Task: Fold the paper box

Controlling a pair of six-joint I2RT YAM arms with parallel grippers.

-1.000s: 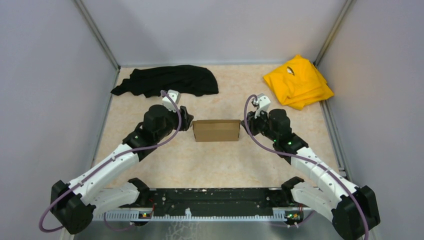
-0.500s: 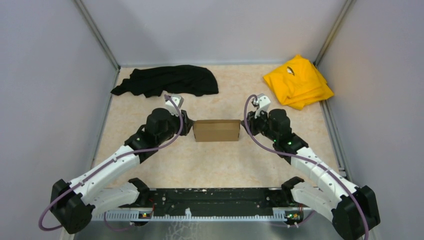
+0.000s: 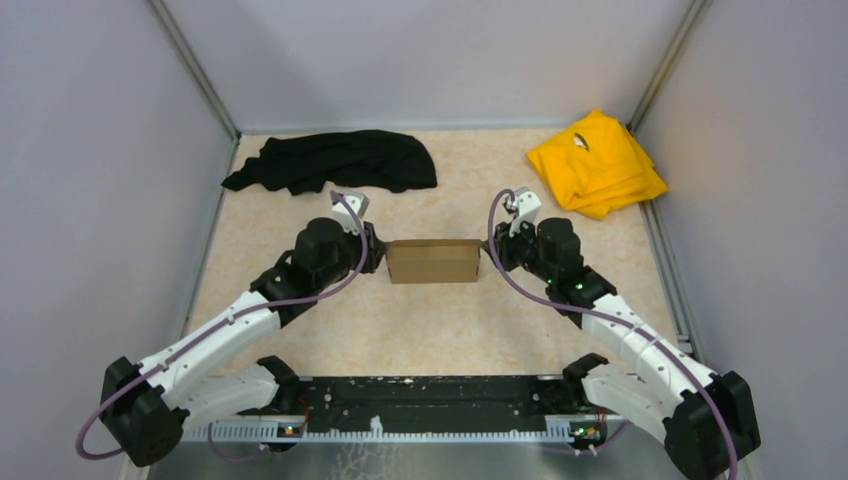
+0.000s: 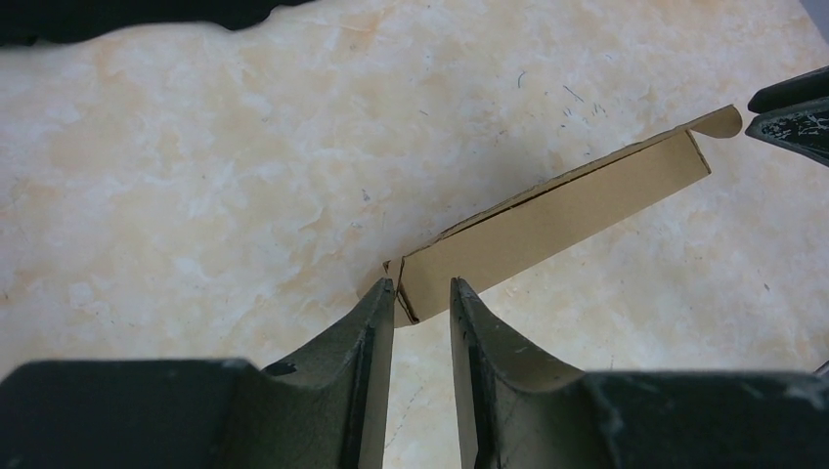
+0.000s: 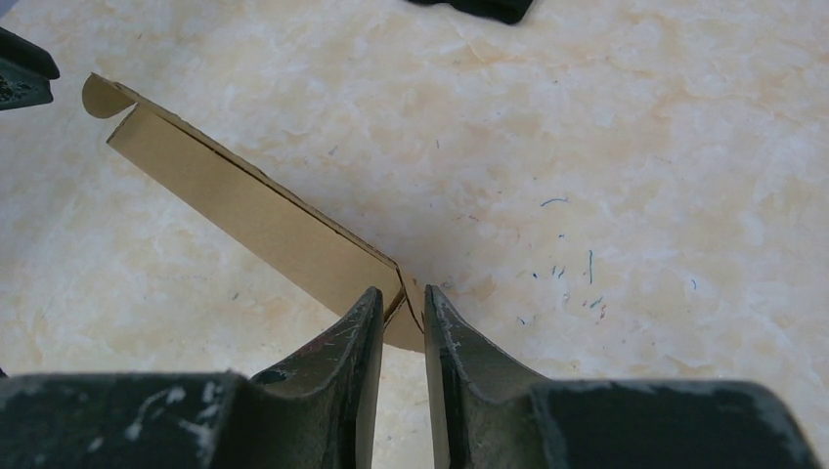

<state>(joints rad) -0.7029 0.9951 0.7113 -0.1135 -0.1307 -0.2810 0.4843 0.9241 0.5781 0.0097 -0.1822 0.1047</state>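
The mottled beige surface (image 3: 430,330) looks smooth and hard. At its middle lies the paper box (image 3: 432,261), thin brown cardboard; we judge it light, stiff in its panels, easily creased (best taken by the ends). The right gripper (image 5: 403,308) is closing on one end flap. The left gripper (image 4: 422,303) stands narrow round the other corner; we cannot tell whether it grips.

Black cloth (image 3: 335,162) and yellow cloth (image 3: 597,163) on a beige marbled table (image 3: 440,320), grey walls (image 3: 90,200) around.
Black cloth crumpled, at far left near the back wall. Yellow cloth folded in layers, in far right corner, well apart from the black cloth. Black rail (image 3: 430,392) along the near table edge.
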